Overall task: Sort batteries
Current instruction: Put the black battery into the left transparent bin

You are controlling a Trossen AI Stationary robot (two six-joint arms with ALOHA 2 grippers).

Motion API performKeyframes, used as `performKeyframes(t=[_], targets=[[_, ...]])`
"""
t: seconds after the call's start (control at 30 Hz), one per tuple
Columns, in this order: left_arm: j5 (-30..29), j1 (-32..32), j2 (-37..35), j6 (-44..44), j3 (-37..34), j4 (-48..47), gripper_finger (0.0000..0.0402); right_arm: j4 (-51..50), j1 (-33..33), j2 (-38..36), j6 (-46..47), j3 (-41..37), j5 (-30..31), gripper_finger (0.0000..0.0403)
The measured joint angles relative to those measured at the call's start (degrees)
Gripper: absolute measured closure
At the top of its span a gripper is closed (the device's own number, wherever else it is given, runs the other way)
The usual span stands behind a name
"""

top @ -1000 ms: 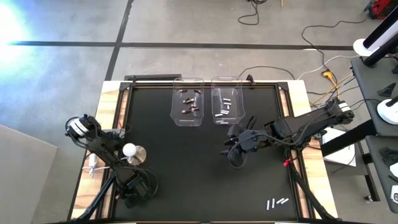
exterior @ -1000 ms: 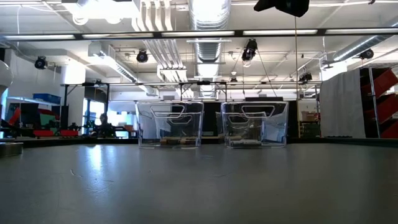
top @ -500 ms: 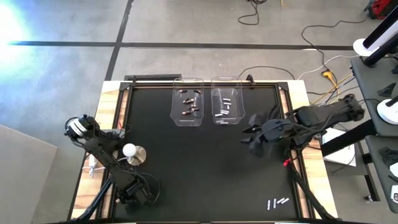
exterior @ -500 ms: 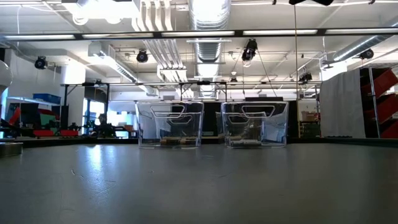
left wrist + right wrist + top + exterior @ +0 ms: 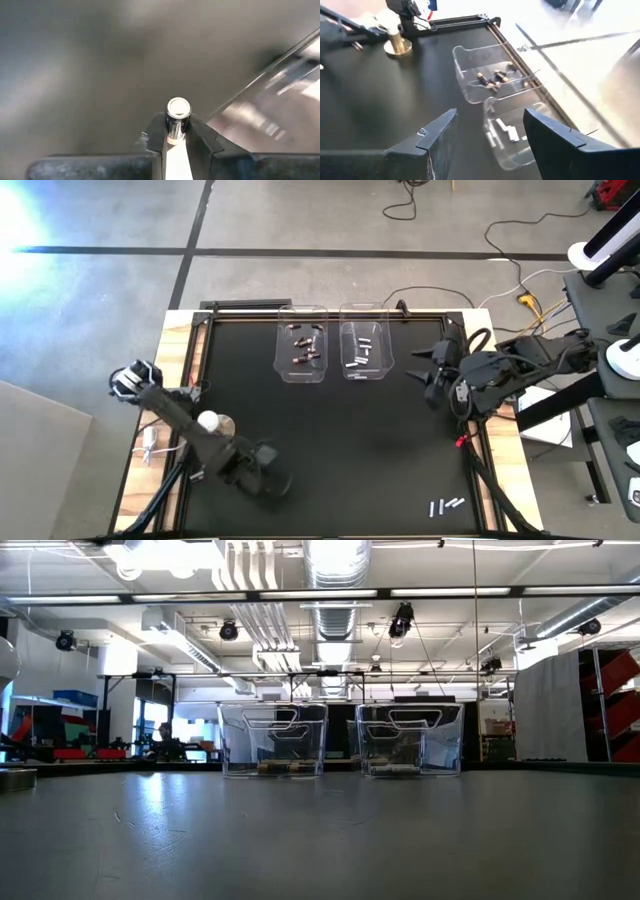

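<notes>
High view: dark batteries [image 5: 304,347] in left bin [image 5: 302,342], silvery in right bin [image 5: 366,340]; left fingers [image 5: 155,137] clamping one battery [image 5: 177,116], right fingers [image 5: 437,131] apart, empty.

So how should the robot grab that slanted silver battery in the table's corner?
Around the middle of its slim body, coming straight down from above, fingers across its length. The slanted battery lies flat on the black mat, slightly apart from the two side-by-side batteries.

Industrial lab: exposed ceiling ducts [image 5: 335,565], concrete floor [image 5: 300,220].
</notes>
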Motion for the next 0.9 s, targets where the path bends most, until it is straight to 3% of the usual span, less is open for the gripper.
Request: performKeyframes(t=[0.1,0.17,0.43,0.67,0.9], targets=[[-7.61,4.06,0.0,4.15,4.49,0.05,0.0373,-0.72,0.0,0.18,-3.56,0.0,0.14,0.0184],[-8.79,7.51,0.0,6.43,6.63,0.13,0.0373,-3.19,0.0,0.51,-3.91,0.0,0.12,0.0184],[-9.42,22.08,0.0,25.05,13.8,-0.09,0.0373,-18.87,0.04,1.18,7.2,-1.73,-0.09,0.0184],[-8.74,37.63,0.0,43.91,18.25,0.26,0.0372,-18.69,0.42,-0.16,12.46,-6.38,-0.19,0.0184],[-4.9,54.04,0.0,59.13,17.65,-0.09,0.0372,-17.33,0.42,0.12,13.95,-7.93,0.05,0.0184]])
